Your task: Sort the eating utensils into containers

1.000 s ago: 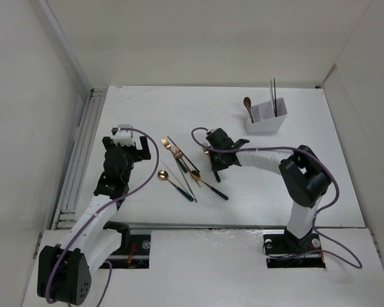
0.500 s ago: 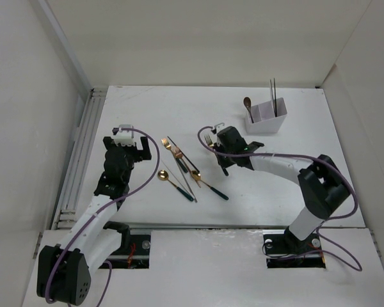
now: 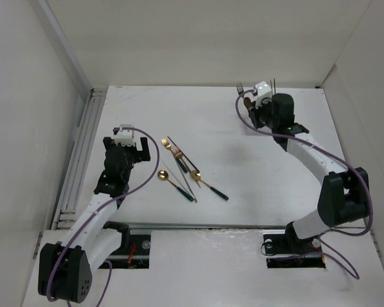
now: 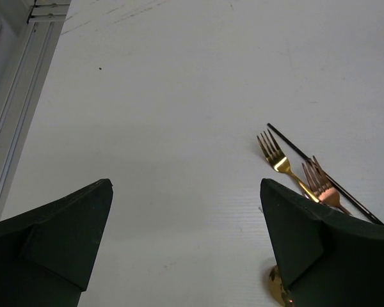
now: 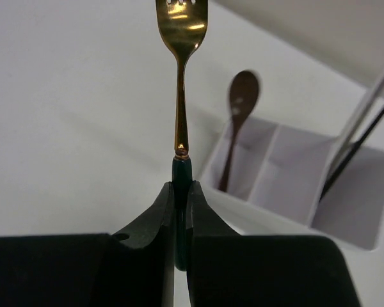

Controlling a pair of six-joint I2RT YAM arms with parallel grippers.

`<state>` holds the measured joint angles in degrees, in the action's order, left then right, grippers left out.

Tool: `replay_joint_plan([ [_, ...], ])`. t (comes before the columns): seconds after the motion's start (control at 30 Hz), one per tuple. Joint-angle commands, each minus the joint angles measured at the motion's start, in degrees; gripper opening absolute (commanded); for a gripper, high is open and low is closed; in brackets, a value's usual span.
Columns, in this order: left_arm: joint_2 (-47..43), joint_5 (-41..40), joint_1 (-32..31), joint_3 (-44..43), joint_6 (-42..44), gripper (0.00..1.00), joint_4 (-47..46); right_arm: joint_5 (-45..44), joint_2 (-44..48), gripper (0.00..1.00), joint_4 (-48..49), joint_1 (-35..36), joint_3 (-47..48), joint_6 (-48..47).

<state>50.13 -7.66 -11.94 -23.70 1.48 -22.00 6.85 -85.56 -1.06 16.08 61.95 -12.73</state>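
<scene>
While the left gripper (image 4: 185,185) gapes wide, the right gripper (image 5: 181,187) clamps a fork (image 5: 180,96) — near the bin (image 5: 278,231).

No legible text, label or number anywhere.

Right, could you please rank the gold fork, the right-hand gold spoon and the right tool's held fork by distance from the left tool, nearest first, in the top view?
1. The gold fork, just right of the left tool.
2. The right-hand gold spoon, farther right, ending the loose pile.
3. The held fork, far right, gripped in the right tool.
</scene>
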Motion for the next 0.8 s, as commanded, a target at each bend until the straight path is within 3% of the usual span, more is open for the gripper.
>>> replay_joint_plan([
  [0.0,0.5,0.4,1.0,-3.4,0.9,1.00,0.6,11.4,-2.0,0.00,8.5,-5.7,5.8,-8.4],
  [0.27,5.5,0.4,2.1,-8.3,2.6,1.00,4.4,20.3,-13.3,0.00,11.2,-13.4,13.6,-11.2],
  [0.77,11.0,-0.2,2.1,-11.8,4.5,1.00,3.2,19.4,-19.3,0.00,17.1,-18.6,12.1,-10.6],
])
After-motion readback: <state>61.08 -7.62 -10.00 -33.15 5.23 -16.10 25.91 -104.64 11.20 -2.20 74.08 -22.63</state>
